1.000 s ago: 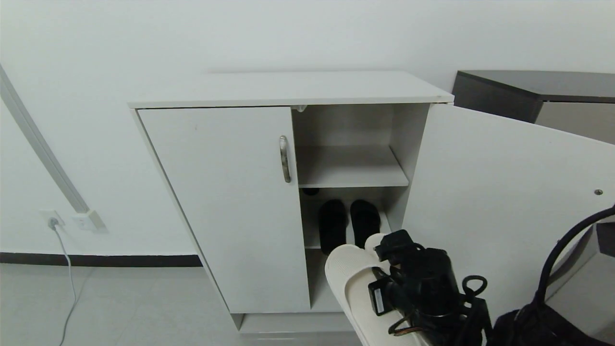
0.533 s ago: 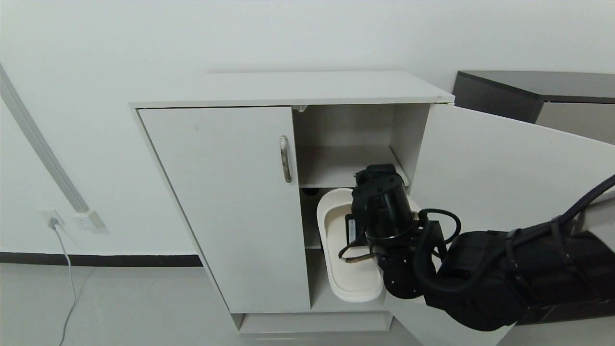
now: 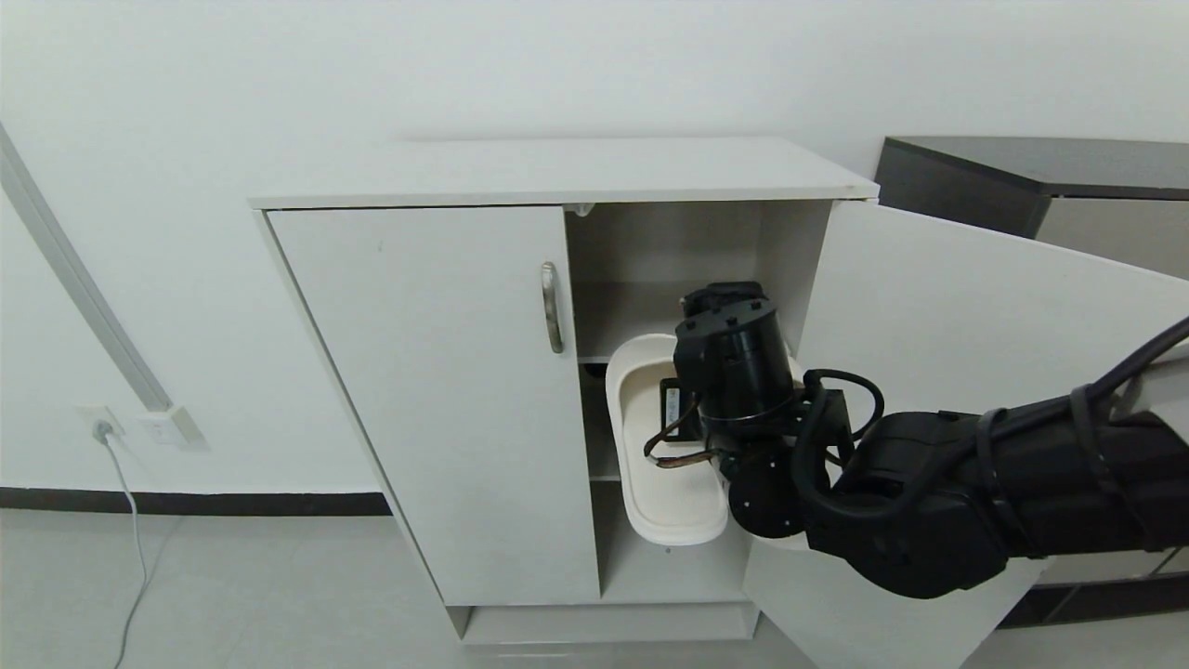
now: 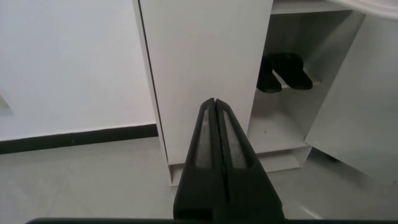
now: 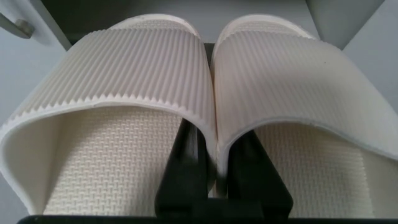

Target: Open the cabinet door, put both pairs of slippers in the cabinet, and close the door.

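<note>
Two cream ribbed slippers point(image 3: 664, 483), one pair, are hanging side by side at the mouth of the cabinet's point(image 3: 557, 172) open right-hand half, toes pointing toward its interior. Right gripper point(image 5: 214, 152) is carrying them, its jaws pinching the pair's two touching inner strap walls together. One black pair point(image 4: 285, 71) is lying on the cabinet's lower shelf. Right door point(image 3: 975, 307) is standing wide open; left door point(image 3: 437, 390), with metal handle point(image 3: 551, 307), is sitting shut. Left gripper point(image 4: 214, 109) is hanging low before the cabinet's left door, jaws pressing together on nothing.
</note>
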You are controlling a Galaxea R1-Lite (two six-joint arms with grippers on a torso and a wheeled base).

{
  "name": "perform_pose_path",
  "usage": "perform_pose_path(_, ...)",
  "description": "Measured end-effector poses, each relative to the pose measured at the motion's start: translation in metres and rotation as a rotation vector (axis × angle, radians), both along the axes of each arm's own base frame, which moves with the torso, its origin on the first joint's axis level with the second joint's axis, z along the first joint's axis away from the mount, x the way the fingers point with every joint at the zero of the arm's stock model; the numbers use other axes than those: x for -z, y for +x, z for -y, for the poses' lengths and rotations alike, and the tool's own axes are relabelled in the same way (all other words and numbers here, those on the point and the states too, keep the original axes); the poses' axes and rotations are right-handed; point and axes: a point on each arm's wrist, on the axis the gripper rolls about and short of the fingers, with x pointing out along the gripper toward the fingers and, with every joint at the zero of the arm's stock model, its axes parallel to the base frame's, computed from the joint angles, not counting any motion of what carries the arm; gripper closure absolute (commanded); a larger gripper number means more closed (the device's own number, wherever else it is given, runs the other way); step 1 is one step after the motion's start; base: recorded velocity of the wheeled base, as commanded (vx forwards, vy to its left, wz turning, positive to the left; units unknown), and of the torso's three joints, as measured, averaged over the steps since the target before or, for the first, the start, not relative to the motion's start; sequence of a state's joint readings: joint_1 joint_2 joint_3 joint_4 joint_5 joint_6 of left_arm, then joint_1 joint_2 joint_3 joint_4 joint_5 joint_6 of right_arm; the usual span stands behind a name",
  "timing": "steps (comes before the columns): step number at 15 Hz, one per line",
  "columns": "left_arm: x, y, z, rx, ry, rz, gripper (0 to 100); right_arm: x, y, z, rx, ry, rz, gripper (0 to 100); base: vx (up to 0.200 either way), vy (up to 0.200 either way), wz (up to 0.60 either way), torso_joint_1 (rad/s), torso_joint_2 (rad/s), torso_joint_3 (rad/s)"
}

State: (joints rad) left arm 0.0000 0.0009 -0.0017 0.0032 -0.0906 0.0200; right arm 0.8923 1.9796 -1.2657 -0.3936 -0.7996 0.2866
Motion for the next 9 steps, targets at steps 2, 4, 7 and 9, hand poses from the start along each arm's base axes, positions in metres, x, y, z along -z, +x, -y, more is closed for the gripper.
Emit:
perform_pose_path(2,0.0000,0.0000,0.0000,0.000,0.000,0.000,100,0.0020,-0.0001,-0.0002,0.000,-0.005,-0.004,100,0.200,0.000,0.00,0.002,0.00,0.009)
perform_pose_path(4,0.0000,0.0000,0.0000,0.000,0.000,0.000,100,0.0031,-0.0002,0.0000,0.001,-0.008,-0.006,100,0.200,0.000,0.00,0.000,0.00,0.005)
perform_pose_path(7,0.0000,0.0000,0.0000,0.000,0.000,0.000,100,0.0064,0.0018,0.0003,0.007,-0.015,-0.011,100,0.200,0.000,0.00,0.005,0.00,0.001)
perform_pose_path(9,0.0000,0.0000,0.0000,0.000,0.000,0.000,100,0.0092,0.0013,-0.0009,0.004,-0.023,-0.015,100,0.200,0.000,0.00,0.010,0.00,0.002)
